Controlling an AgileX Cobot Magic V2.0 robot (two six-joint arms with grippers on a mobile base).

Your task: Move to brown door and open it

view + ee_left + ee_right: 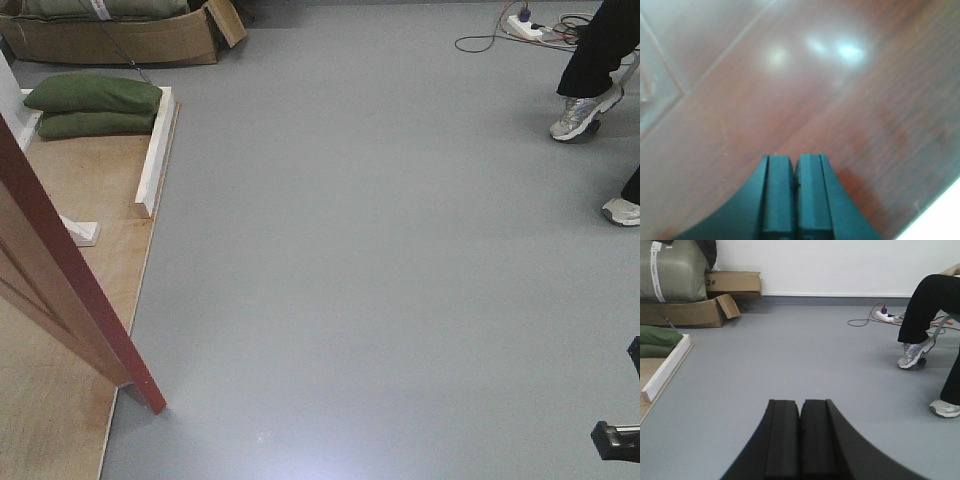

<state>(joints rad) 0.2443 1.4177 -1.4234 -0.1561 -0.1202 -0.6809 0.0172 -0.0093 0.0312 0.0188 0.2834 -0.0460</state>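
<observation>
The brown door (pixel 70 290) stands at the left of the front view, swung out over the plywood, its dark red edge reaching down to the floor. In the left wrist view the door's glossy reddish-brown face (pixel 830 100) fills the frame, with a recessed panel edge at the upper left. My left gripper (pixel 795 159) is shut with nothing in it, its tips right up against that face. My right gripper (pixel 800 402) is shut and empty, held above the grey floor and pointing into the room. A dark part of the right arm (pixel 618 438) shows at the front view's lower right corner.
A plywood base (pixel 90 220) with white wooden beams (pixel 155 150) lies on the left, green sandbags (pixel 92 95) on it. Cardboard boxes (pixel 695 312) stand at the back left. A seated person's legs and shoes (pixel 915 352) and a power strip (pixel 885 316) are at the right.
</observation>
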